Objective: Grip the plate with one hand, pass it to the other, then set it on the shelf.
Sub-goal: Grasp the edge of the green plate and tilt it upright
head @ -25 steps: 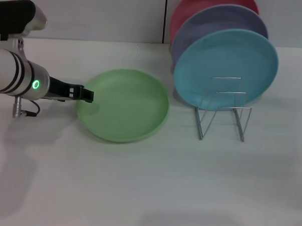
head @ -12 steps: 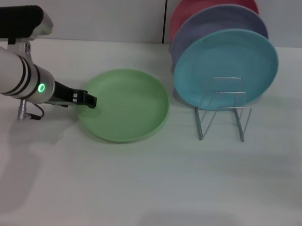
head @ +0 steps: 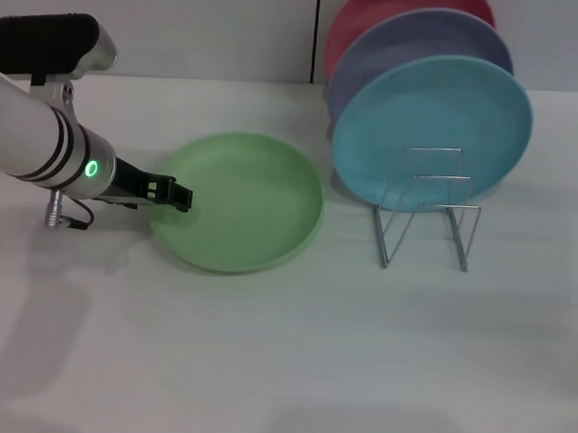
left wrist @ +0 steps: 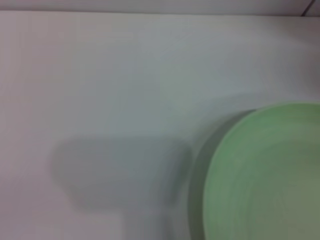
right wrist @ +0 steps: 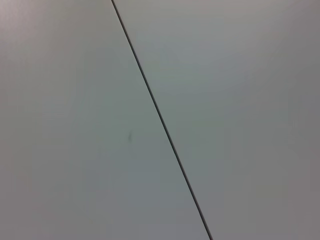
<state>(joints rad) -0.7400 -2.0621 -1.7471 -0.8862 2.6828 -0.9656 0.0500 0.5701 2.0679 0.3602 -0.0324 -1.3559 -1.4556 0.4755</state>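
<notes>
The light green plate [head: 242, 200] lies flat on the white table, left of the rack. My left gripper [head: 181, 198], on the silver arm with the green light, reaches in low from the left, and its tip is at the plate's left rim. The left wrist view shows part of the plate [left wrist: 265, 175] and a shadow on the table beside it. The silver wire shelf [head: 428, 218] stands to the right of the plate. My right gripper is out of view; its wrist view shows only a plain surface with a dark line.
A light blue plate [head: 432, 127] stands upright in the rack, with a lavender plate [head: 402, 44] and a red plate [head: 375, 9] behind it. The rack's front loops stand without a plate. A wall runs along the table's far edge.
My left arm has moved right and a little nearer, keeping the gripper tip over the green plate's left rim. The plate has not moved.
</notes>
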